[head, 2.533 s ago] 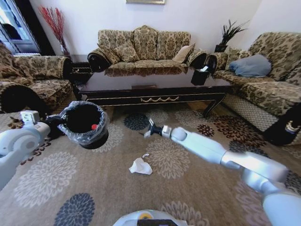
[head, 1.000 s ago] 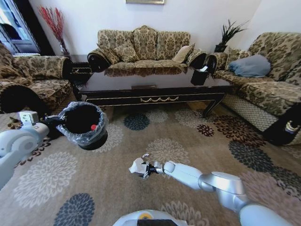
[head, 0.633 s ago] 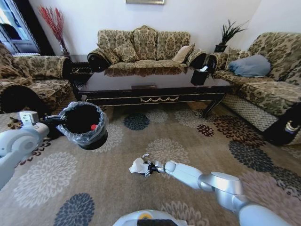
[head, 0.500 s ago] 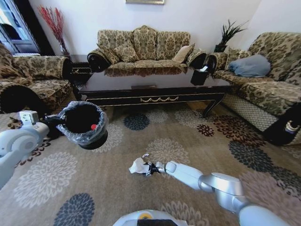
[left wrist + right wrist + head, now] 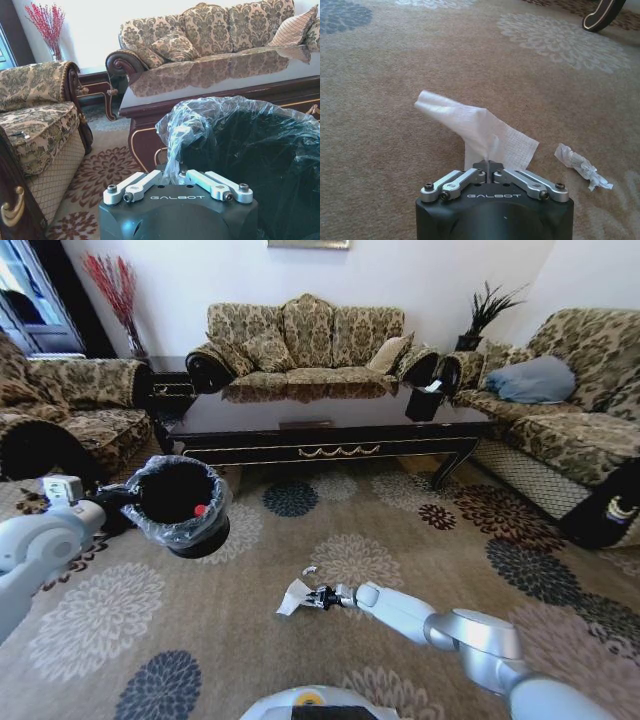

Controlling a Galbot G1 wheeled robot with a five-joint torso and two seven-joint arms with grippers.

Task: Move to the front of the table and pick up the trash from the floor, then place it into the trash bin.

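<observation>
Right gripper (image 5: 489,167) is clamped on the white tissue (image 5: 477,127), low over the carpet (image 5: 420,540), well short of the trash bin (image 5: 180,502). Its wrist view reveals a small crumpled scrap (image 5: 582,166) beside the tissue. Left gripper (image 5: 177,176) pinches the bin's liner rim.

A patterned three-seat sofa (image 5: 305,340) stands against the far white wall, flanked by matching armchairs (one (image 5: 555,390) holding a blue-grey cushion (image 5: 530,380)), with red dried branches (image 5: 115,290) and a dark potted plant (image 5: 485,312) in the corners.
</observation>
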